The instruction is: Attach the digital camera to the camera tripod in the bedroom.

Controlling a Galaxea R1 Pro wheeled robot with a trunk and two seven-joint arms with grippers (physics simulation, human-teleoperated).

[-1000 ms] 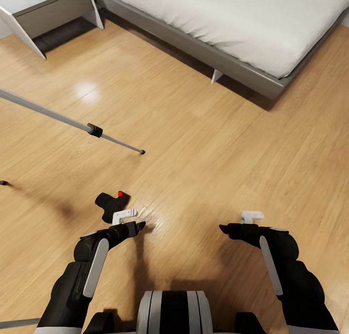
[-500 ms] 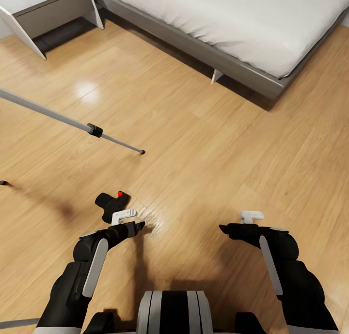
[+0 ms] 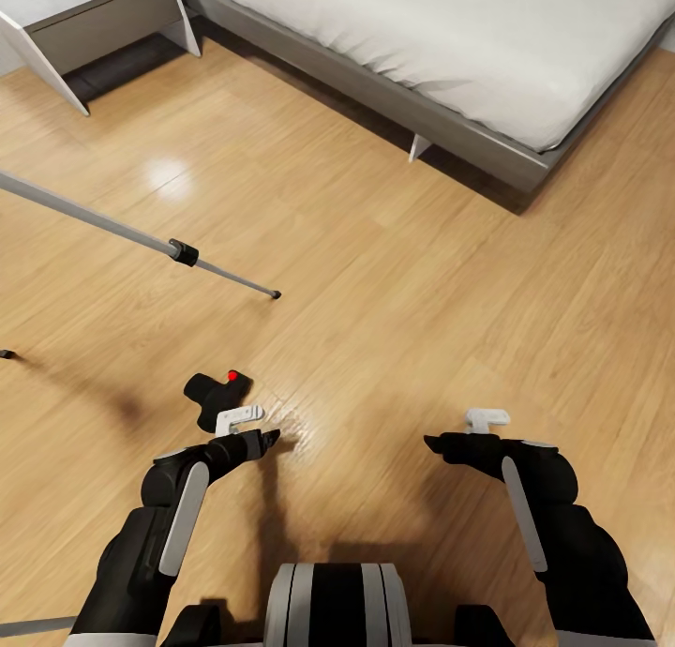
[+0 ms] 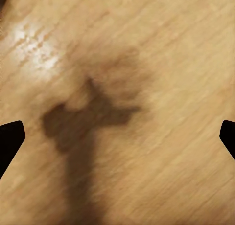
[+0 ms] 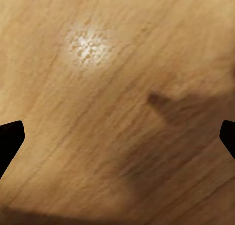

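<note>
On the light wood floor (image 3: 394,281), the digital camera (image 3: 217,393) lies just ahead of the left gripper (image 3: 251,425). Both the left and the right gripper (image 3: 466,430) hang spread and empty. A camera tripod (image 3: 141,236) leg slants nearby; a careless reach could knock it.

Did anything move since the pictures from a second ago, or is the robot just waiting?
Nothing visibly changed. The digital camera lies on the wood floor where it was, just ahead of the left tool. The right tool hangs over bare floor as before, both tools open and empty. The camera tripod leg and the bed have not shifted.
</note>
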